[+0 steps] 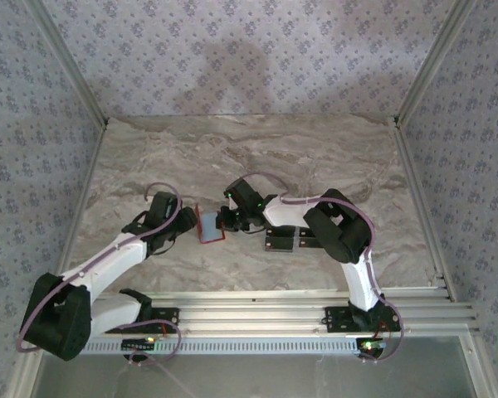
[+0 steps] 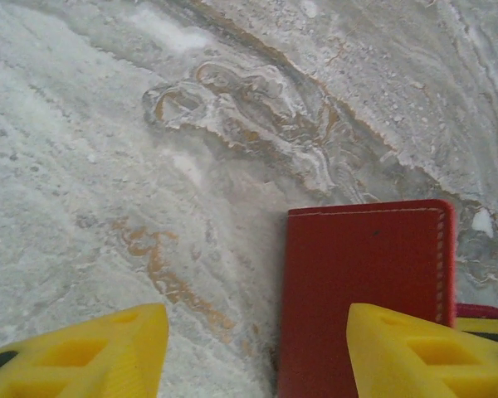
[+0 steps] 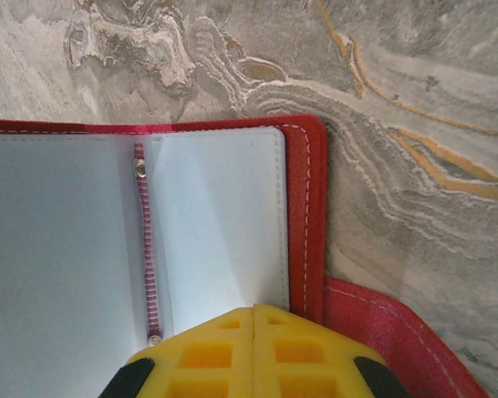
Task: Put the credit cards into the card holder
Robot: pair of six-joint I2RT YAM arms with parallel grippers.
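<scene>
While its yellow fingers press flat together with no gap, the right gripper (image 3: 256, 319) sits over the right-hand edge of the card holder (image 3: 216, 215). The holder lies open, showing pale grey inner pockets inside a stitched red border. Whether the tips pinch a pocket I cannot tell. At four o'clock from those tips a red flap (image 3: 390, 340) lies on the marble table (image 3: 415, 99).

The left gripper (image 2: 253, 323) stands spread, with bare table between its fingers, and the finger at three o'clock hangs over the holder's red outer cover.

Seen from above, the holder is near the table's middle, with the left gripper at its nine o'clock and the right gripper at its three o'clock. Dark credit cards (image 1: 280, 240) lie flat in two patches at four o'clock from the holder, close to the right arm.
</scene>
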